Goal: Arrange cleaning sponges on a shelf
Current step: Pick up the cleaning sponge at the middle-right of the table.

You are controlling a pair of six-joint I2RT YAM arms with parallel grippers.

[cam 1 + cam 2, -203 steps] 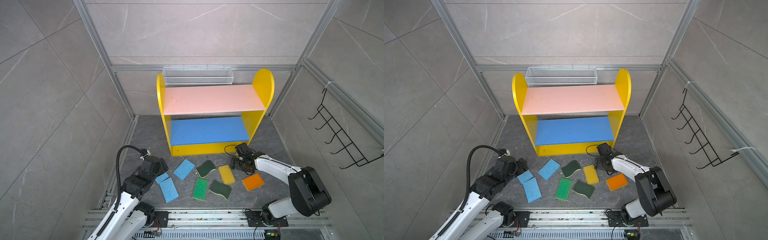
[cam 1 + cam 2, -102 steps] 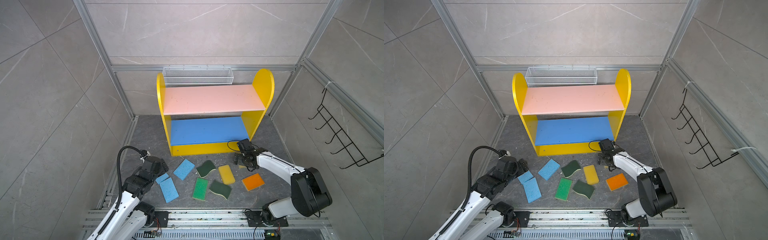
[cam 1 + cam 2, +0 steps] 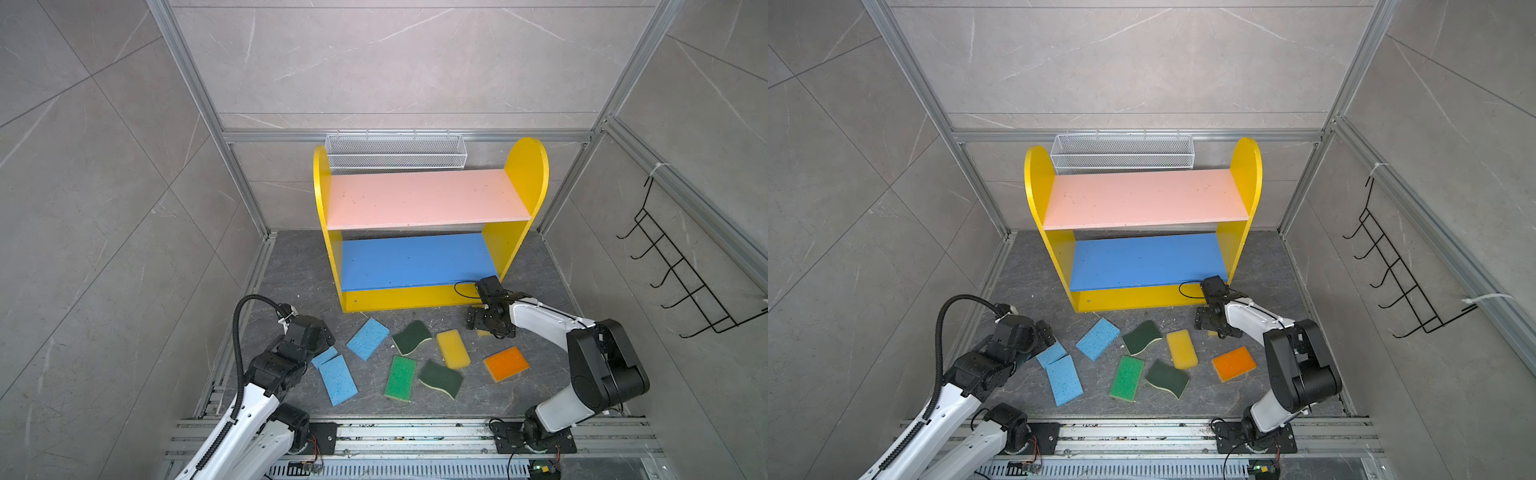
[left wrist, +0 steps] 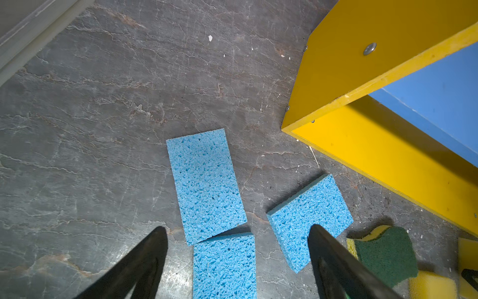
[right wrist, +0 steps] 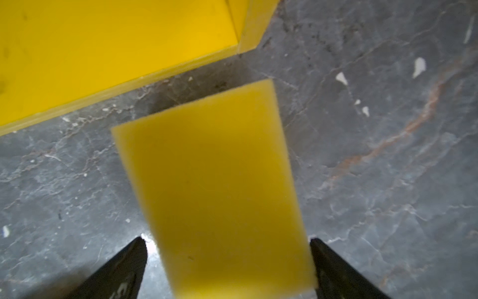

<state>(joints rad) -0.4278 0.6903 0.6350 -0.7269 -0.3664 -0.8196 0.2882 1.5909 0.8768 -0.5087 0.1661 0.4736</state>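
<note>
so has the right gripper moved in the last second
Yes: in a top view the right gripper has shifted slightly toward the shelf base's right front corner, jaws open over a yellow sponge.

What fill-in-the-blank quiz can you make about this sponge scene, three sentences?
The shelf's upper board is ____.
The sponge framed by the right gripper's open jaws is ____.
____ light-blue sponges lie near the open left gripper.
Missing: pink; yellow; three.
</note>
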